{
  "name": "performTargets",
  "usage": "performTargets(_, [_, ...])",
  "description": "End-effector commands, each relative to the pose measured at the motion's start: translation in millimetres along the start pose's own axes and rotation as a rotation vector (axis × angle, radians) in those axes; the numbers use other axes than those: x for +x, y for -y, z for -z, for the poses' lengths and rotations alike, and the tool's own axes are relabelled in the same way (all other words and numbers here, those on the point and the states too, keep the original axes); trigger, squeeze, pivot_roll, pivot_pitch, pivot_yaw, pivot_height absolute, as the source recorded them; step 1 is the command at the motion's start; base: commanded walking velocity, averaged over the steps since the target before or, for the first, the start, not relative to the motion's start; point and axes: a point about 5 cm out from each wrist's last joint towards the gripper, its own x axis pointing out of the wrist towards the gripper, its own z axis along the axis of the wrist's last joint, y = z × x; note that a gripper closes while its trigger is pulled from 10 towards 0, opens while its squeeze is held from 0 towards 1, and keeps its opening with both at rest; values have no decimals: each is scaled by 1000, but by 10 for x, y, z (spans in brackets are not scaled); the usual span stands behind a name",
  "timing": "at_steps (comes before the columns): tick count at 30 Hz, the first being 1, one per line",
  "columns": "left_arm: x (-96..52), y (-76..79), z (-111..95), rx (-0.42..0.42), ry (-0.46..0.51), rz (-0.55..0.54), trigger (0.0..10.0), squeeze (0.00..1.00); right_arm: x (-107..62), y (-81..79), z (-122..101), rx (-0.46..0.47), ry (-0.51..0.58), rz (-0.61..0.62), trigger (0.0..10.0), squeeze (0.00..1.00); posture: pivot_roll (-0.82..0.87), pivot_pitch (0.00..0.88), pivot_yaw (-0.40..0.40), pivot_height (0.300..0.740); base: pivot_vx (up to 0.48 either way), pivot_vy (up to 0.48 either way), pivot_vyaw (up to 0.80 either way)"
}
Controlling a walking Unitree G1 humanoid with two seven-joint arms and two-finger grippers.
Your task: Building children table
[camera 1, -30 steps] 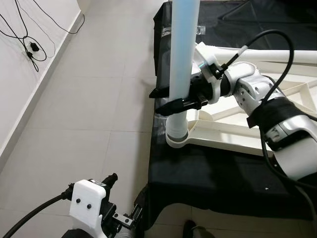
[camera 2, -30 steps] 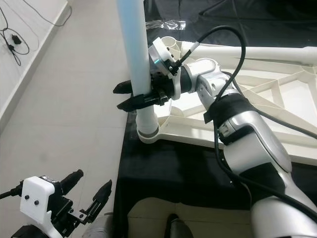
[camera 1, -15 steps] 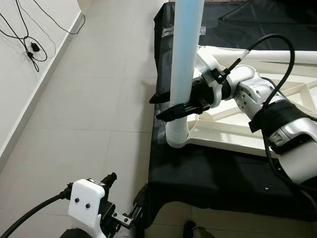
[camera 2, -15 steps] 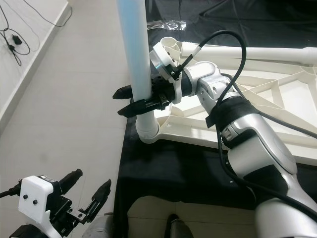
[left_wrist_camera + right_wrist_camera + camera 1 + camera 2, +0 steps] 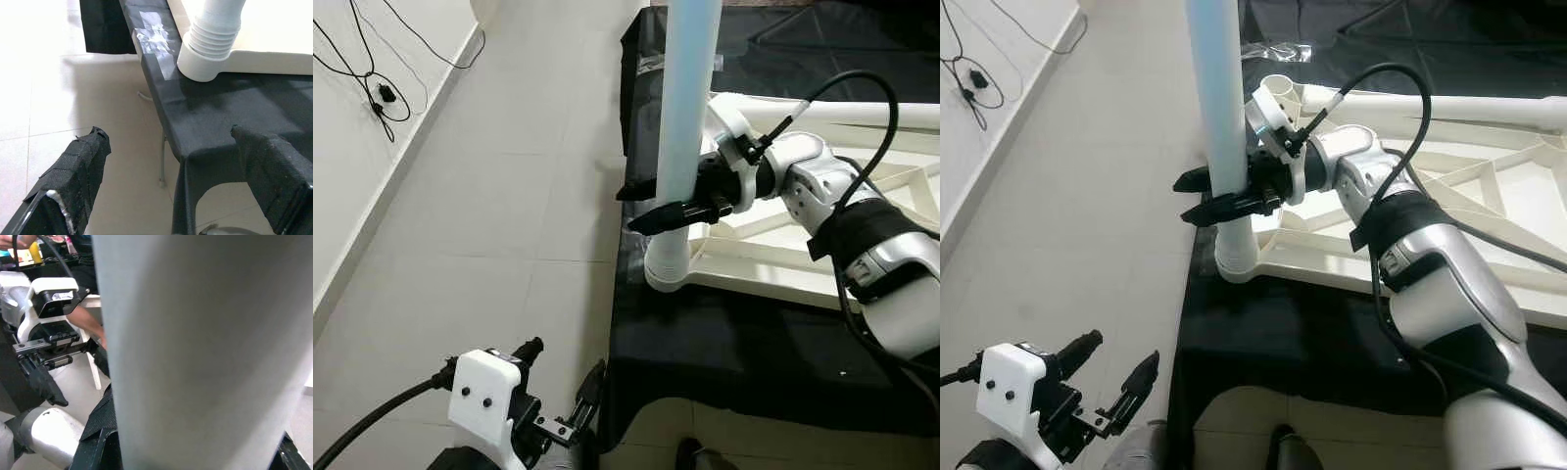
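Note:
A pale blue table leg point(image 5: 685, 98) stands nearly upright, its ribbed white foot in the corner socket point(image 5: 666, 269) of the upturned white table top point(image 5: 773, 269). My right gripper point(image 5: 626, 210) is shut on the leg just above the socket, one black finger on each side. In the right wrist view the leg point(image 5: 205, 352) sits close between the fingers. My left gripper point(image 5: 563, 364) hangs at about table-top height beside the table corner, open and holding nothing. The left wrist view looks past its fingers point(image 5: 78, 166) at the socket point(image 5: 210, 54).
The table top lies on a black-covered surface point(image 5: 724, 343) whose corner edge is right by the socket. Tiled floor point(image 5: 489, 196) spreads to the left, with cables point(image 5: 372, 88) by the wall. A shoe point(image 5: 690, 452) shows below the cloth. A person's arm point(image 5: 85, 320) appears in the right wrist view.
The leg's upper part has tipped slightly to the right with my right gripper still on it; its foot stays in the socket. The left arm has barely moved.

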Motion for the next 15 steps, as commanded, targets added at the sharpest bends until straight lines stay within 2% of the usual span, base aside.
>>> performTargets(1, [-21,11,18,-4,-21,8,10000,0,4,-59,135,47,-22,-23,10000,0,213,315,51,740,0,0,0])
performTargets(7, [-12,4,11,-5,-18,0,10000,0,47,-63,193,44,42,-13,10000,0,208,315,48,740,0,0,0])
performTargets(9, [11,-13,-12,5,-10,-11,10000,0,119,-58,329,51,111,17,10000,0,210,310,45,740,0,0,0])
performTargets(11, [15,-20,-19,8,-7,-14,10000,0,134,-61,362,52,123,23,10000,0,210,310,45,740,0,0,0])
performTargets(15, [7,-51,-32,20,-4,-23,10000,0,136,-89,428,98,166,30,10000,0,202,308,36,740,0,0,0])
